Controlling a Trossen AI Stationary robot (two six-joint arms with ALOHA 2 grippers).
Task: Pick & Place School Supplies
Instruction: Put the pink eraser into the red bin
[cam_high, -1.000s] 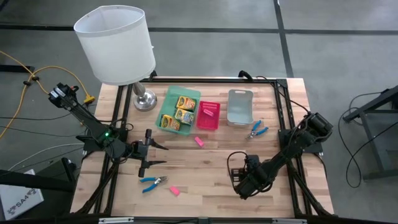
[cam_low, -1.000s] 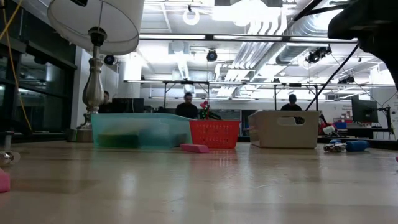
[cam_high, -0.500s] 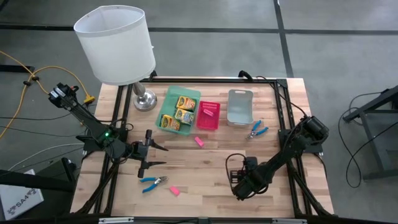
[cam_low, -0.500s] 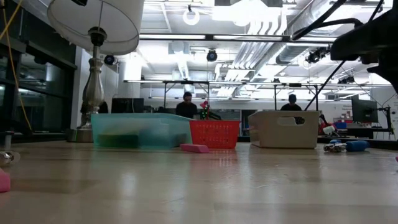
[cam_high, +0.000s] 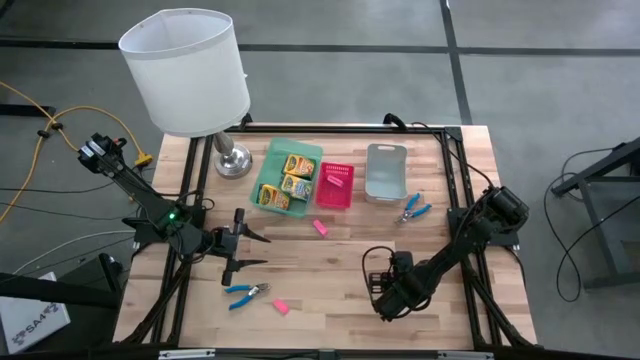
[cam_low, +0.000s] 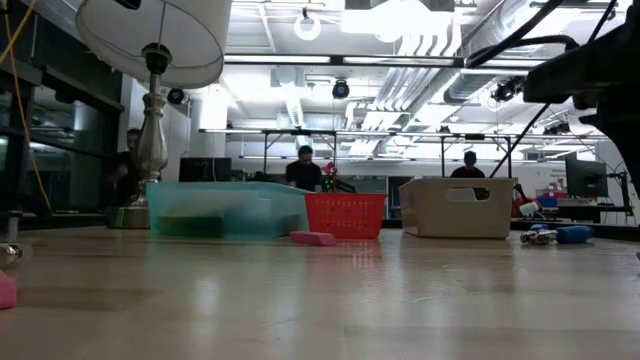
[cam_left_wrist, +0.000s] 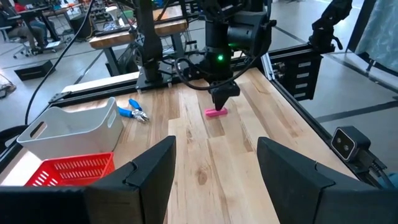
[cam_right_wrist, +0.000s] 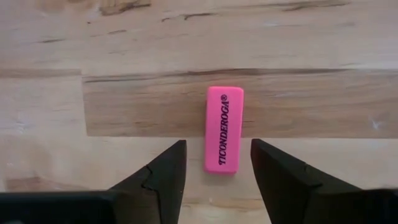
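My right gripper (cam_right_wrist: 217, 171) is open and points down near the table's near right part (cam_high: 385, 297). Its fingers stand on either side of a pink eraser (cam_right_wrist: 223, 129) lying flat on the wood, without touching it. The left wrist view shows that eraser (cam_left_wrist: 216, 112) under it. Two more pink erasers (cam_high: 320, 227) (cam_high: 281, 307) lie loose. Blue-handled pliers (cam_high: 245, 293) lie near the left gripper and by the grey tray (cam_high: 412, 209). Three crayon boxes (cam_high: 285, 180) sit in the green tray. My left gripper (cam_high: 255, 248) hovers open at the table's left.
A green tray (cam_high: 268, 165), a pink tray (cam_high: 340, 200) and a grey tray (cam_high: 386, 172) stand in a row toward the far edge. A white-shaded lamp (cam_high: 185, 70) stands at the far left corner. Bare wood lies between the two arms. People show in the room behind.
My right gripper has come down a little toward the table, then kept still, staying open over the eraser. Nothing on the table has moved.
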